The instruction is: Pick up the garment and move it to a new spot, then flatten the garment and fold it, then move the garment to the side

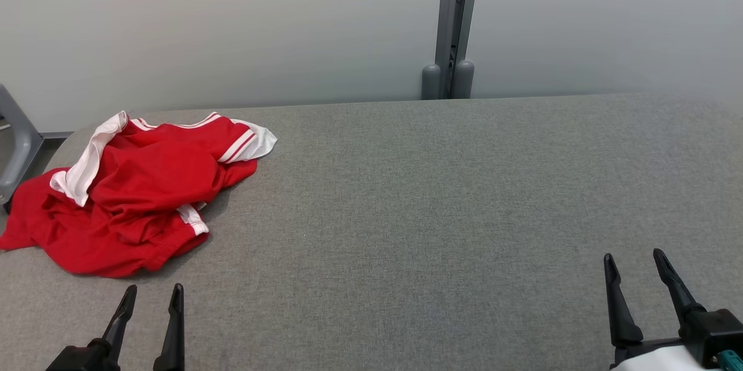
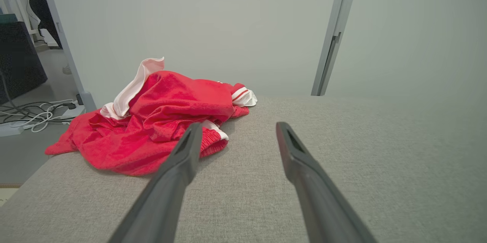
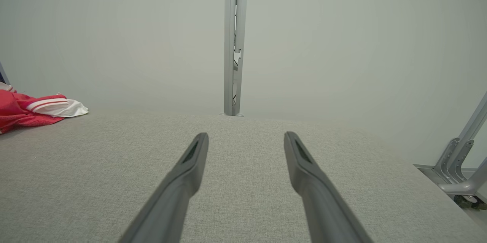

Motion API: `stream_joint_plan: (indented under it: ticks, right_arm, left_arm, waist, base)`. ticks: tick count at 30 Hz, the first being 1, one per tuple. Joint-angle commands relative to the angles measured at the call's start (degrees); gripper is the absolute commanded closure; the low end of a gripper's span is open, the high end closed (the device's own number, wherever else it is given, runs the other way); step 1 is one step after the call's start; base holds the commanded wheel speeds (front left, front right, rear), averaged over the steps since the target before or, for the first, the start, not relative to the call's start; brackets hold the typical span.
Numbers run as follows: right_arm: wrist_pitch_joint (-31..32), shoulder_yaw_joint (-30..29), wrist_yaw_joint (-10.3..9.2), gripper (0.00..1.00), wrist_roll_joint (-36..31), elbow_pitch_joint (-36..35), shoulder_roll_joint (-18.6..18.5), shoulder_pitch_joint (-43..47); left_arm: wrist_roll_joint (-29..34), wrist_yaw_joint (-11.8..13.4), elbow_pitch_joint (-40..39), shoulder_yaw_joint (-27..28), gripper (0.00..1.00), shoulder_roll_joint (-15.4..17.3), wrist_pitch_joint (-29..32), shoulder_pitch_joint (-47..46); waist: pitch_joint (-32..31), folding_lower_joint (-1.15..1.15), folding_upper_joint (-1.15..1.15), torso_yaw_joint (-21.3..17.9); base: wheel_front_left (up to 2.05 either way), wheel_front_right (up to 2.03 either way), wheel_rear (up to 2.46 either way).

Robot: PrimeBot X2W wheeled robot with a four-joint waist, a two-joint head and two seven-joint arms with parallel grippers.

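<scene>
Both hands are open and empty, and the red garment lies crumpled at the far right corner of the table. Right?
Not quite: the head view shows the red garment crumpled at the far left corner of the table. The left hand and right hand are open and empty.

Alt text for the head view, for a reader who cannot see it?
A crumpled red garment with white trim lies at the far left of a grey fabric table. The left gripper and right gripper sit open and empty at the near edge; a pale wall stands behind.
</scene>
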Motion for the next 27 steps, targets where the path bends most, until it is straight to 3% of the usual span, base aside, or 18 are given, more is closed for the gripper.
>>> stream_joint_plan:
  ticks: [1,11,27]
  right_arm:
    - [-0.6,-0.2,0.07,0.0,-1.2,-0.2,-0.2,0.6]
    - [-1.6,-0.5,0.07,0.0,-1.3,0.5,-0.2,1.2]
    - [-1.7,-0.3,0.08,0.0,-0.2,1.4,-0.2,0.8]
  left_arm:
    - [1.1,0.0,0.1,0.5,0.0,0.3,-0.5,0.2]
    - [3.4,0.0,1.1,1.9,0.0,-0.2,-1.5,0.6]
    - [0.6,0.0,2.5,1.6,0.0,0.0,-1.6,-0.4]
  waist:
    - [0.0,0.0,0.0,0.0]
    - [-0.3,0.0,0.0,-0.2]
    - [-0.3,0.0,0.0,-0.3]
  base:
    - [0.0,0.0,0.0]
    - [0.0,0.0,0.0]
    - [0.0,0.0,0.0]
